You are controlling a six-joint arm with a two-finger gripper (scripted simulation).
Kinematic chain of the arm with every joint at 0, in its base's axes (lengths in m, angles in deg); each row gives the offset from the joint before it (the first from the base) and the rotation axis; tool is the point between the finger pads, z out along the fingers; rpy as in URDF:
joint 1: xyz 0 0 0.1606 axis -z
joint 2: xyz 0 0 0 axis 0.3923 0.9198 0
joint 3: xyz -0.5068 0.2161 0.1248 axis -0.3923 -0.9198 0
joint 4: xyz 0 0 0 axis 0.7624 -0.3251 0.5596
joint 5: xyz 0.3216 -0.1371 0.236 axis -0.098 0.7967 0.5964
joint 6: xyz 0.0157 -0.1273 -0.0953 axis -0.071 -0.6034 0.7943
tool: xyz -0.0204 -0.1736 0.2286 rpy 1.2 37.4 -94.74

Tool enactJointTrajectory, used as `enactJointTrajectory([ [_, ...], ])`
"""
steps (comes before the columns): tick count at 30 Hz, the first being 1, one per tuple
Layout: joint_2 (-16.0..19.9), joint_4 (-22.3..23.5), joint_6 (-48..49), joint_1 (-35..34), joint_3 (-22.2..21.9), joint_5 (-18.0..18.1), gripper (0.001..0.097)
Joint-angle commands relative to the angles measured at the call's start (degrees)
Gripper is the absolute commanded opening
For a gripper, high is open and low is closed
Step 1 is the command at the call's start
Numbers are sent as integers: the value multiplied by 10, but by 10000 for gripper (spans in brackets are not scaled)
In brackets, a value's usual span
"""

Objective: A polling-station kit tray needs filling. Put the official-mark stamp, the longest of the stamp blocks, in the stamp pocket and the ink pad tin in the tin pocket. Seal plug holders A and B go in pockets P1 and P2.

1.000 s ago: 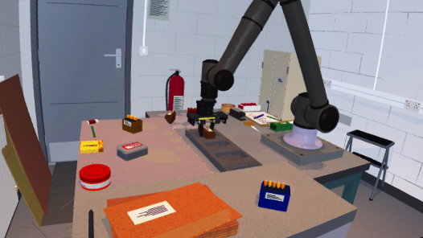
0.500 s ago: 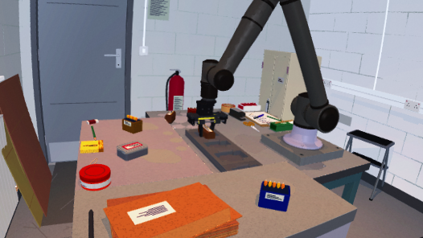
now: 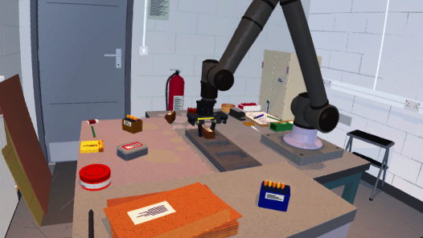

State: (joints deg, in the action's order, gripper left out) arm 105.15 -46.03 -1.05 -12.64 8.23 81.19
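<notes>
The brown stamp block (image 3: 208, 132) sits at the far end of the dark kit tray (image 3: 222, 149). The other tray pockets nearer the camera look empty. The red round tub lies near the left front of the table. A brown plug holder (image 3: 132, 124) stands at the far left. A blue plug holder (image 3: 274, 195) stands at the front right. A second brown block (image 3: 170, 117) lies beyond the tray's far end. My gripper (image 3: 206, 125) stands right over the stamp block. It is open and holds nothing.
The robot base (image 3: 302, 143) rises right of the tray. A grey case with a red label (image 3: 132, 150) and a yellow box (image 3: 91, 146) lie on the left. An orange folder stack (image 3: 171, 215) covers the front. Small items crowd the back bench.
</notes>
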Motion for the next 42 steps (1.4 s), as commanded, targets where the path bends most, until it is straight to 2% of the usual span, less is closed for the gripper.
enactJointTrajectory([
  [1, 0, 0, 0, 0, 0, 0, 568],
  [17, -8, 0, 0, 0, 3, 10, 568],
  [22, -26, 0, 0, 0, 10, 34, 568],
  [35, -84, 0, 0, 0, 40, 123, 568],
  [42, -98, 0, 0, 0, 49, 146, 568],
])
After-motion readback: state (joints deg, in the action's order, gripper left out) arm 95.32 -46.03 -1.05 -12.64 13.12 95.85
